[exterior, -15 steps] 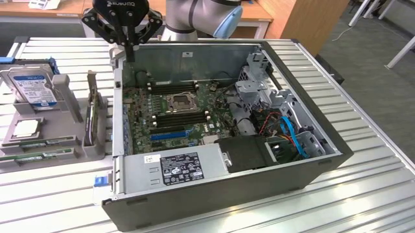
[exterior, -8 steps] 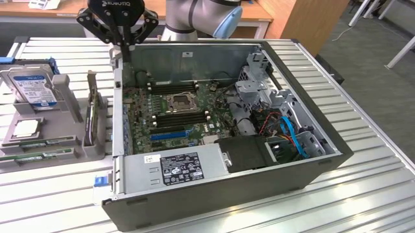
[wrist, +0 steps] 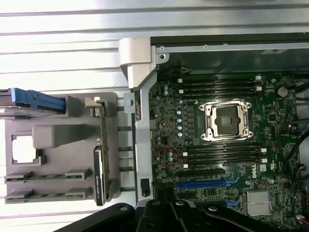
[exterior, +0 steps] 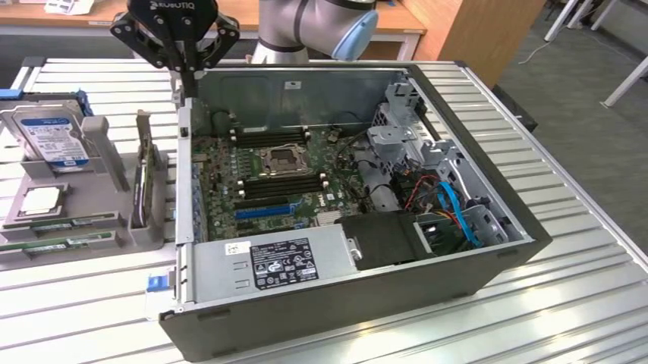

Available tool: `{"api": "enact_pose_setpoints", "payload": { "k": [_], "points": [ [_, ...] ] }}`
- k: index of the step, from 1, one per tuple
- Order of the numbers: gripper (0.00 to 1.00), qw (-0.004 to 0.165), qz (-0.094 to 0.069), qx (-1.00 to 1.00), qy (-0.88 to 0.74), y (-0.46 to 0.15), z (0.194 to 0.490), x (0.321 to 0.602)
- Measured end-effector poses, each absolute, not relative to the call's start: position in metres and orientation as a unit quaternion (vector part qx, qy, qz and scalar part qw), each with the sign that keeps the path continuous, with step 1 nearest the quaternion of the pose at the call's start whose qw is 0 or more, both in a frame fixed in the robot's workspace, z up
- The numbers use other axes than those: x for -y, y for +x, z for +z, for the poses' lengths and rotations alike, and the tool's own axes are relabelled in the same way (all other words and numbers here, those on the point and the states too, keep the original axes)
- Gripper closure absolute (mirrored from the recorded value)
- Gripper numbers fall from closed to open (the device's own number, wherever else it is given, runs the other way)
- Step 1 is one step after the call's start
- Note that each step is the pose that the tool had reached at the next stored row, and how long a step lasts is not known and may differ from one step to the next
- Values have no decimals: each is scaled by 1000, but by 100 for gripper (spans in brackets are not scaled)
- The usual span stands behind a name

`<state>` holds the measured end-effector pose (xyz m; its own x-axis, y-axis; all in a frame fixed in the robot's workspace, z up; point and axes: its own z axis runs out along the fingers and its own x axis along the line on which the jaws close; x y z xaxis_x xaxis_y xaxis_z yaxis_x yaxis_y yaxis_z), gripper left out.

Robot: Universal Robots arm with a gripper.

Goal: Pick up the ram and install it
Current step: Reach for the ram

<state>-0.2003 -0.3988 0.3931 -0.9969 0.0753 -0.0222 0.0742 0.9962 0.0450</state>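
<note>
Spanning both views, a slatted metal worktop (exterior: 567, 303) carried an open computer case (exterior: 354, 318) laid on its side, its motherboard (exterior: 228, 182) facing up. Behind stood a wooden desk (exterior: 466, 30), and grey carpet floor (exterior: 597, 136) ran along the exterior view's right. Just beside the case, on the exterior view's left, sat a grey tray (exterior: 96, 199). One ram stick (exterior: 73, 222) and a second ram stick (exterior: 61, 244) lay flat side by side in its near corner, each resting in grey clips. The arm reached in from the far side with the end effector (exterior: 188, 67) pointing straight down over the far end of the case wall nearest the tray, well apart from both sticks. Its fingers were pressed fully together and, as far as could be seen, gripped nothing.
</note>
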Motion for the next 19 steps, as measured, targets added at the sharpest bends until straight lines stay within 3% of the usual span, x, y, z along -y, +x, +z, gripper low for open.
{"api": "enact_pose_setpoints", "payload": {
  "k": [19],
  "points": [
    [90, 12, 22, -999, 37, -224, 393, 399]
  ]
}}
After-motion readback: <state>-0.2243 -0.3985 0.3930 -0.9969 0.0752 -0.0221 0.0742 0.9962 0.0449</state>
